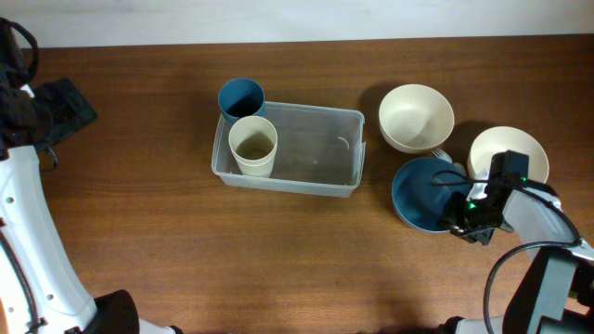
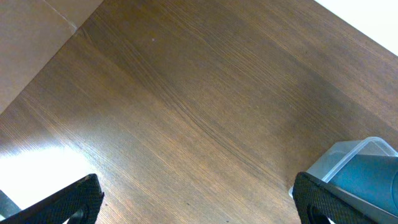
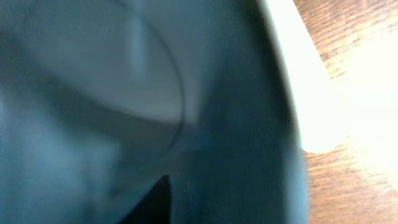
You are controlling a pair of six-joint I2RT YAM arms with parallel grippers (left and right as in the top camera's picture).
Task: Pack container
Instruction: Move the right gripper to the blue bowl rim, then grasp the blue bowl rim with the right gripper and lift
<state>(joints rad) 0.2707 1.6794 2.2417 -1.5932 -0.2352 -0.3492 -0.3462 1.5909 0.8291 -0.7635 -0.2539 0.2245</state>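
Observation:
The clear plastic container (image 1: pixel 288 183) lies mid-table with a cream cup (image 1: pixel 253 146) standing in its left end. A blue cup (image 1: pixel 240 97) stands at its back left corner. To the right lies a blue bowl (image 1: pixel 418 190). My right gripper (image 1: pixel 464 209) is at the bowl's right rim, closing across its wall. In the right wrist view the blue bowl (image 3: pixel 236 124) fills the frame, one dark finger (image 3: pixel 155 199) lies against its inside, and the other finger is hidden. My left gripper (image 1: pixel 65 107) hangs open over bare wood at the far left, nothing between its fingers (image 2: pixel 81 199).
Two cream bowls (image 1: pixel 416 117) (image 1: pixel 520 148) sit behind and beside the blue bowl, close to my right arm. In the left wrist view the container's corner (image 2: pixel 357 149) and the blue cup (image 2: pixel 373 180) show at the lower right.

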